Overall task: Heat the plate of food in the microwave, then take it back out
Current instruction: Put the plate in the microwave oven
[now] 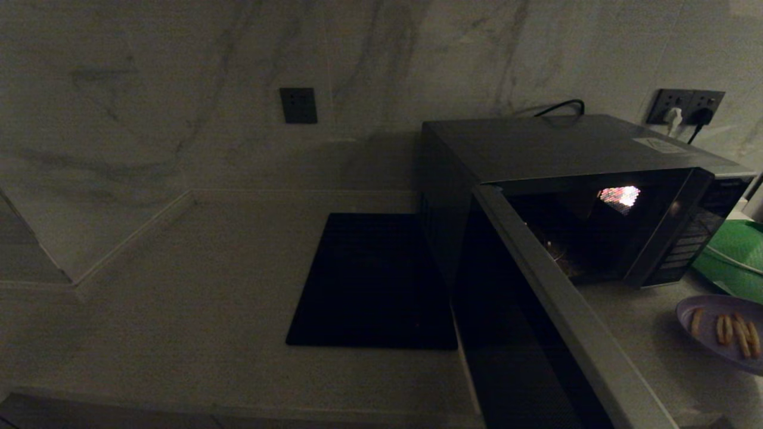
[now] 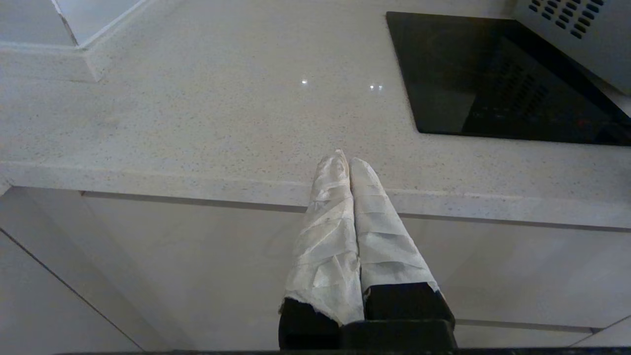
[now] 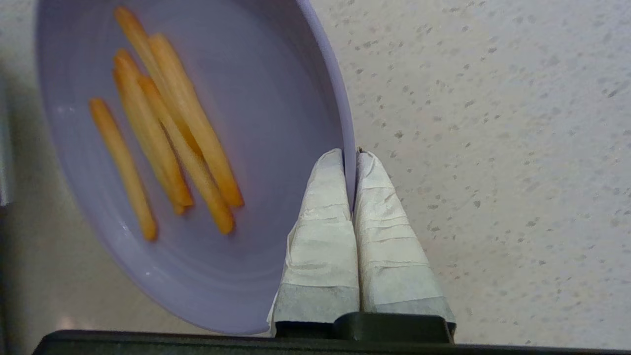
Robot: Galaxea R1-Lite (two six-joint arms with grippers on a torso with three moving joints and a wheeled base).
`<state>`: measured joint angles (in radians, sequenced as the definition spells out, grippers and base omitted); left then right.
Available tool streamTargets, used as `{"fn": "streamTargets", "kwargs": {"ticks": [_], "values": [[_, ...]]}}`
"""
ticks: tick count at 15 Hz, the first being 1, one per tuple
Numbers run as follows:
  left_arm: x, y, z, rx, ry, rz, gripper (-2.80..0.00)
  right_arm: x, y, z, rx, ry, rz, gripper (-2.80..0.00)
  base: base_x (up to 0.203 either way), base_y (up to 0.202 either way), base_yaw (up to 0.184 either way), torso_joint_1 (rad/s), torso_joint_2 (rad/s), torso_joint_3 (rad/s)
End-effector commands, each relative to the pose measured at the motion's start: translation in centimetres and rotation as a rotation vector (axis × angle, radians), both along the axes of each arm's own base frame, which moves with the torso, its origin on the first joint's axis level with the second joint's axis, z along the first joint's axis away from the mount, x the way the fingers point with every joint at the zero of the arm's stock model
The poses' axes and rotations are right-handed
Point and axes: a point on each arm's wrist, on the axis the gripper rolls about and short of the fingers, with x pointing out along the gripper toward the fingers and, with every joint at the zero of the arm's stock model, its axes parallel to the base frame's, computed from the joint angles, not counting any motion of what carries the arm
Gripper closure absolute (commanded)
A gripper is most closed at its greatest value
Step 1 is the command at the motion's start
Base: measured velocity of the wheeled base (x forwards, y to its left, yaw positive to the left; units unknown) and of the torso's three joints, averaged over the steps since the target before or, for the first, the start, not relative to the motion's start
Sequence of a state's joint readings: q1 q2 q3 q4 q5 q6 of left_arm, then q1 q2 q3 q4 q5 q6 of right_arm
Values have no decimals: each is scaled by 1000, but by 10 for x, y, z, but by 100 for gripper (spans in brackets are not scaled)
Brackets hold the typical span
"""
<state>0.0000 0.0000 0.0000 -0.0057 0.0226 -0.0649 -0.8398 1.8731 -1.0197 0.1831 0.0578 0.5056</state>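
The dark grey microwave (image 1: 572,155) stands at the right of the counter with its door (image 1: 536,333) swung wide open toward me and its cavity lit. The lavender plate of food (image 1: 724,333) with several fries hangs at the far right, in front of the microwave. In the right wrist view my right gripper (image 3: 351,157) is shut on the rim of the plate of food (image 3: 197,148), one finger inside and one outside. My left gripper (image 2: 346,160) is shut on nothing, parked over the counter's front edge, left of the microwave (image 2: 581,29).
A flat black square mat (image 1: 372,280) lies on the counter left of the microwave. A green mesh tray (image 1: 736,256) sits at the far right behind the plate. Wall sockets (image 1: 685,107) with plugs are behind the microwave. The counter edge (image 2: 197,182) runs below the left gripper.
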Motion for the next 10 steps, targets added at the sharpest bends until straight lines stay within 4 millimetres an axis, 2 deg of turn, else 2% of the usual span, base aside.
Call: {"fn": "streamTargets", "kwargs": {"ticks": [1, 6, 10], "values": [[0, 0, 0, -1, -2, 0, 0, -3, 2, 4, 5, -21, 4, 0, 0, 0, 0, 0, 0, 0], [0, 0, 0, -1, -2, 0, 0, -18, 5, 21, -18, -70, -7, 0, 0, 0, 0, 0, 0, 0], [0, 0, 0, -1, -2, 0, 0, -30, 16, 29, -37, -72, 11, 0, 0, 0, 0, 0, 0, 0]]}}
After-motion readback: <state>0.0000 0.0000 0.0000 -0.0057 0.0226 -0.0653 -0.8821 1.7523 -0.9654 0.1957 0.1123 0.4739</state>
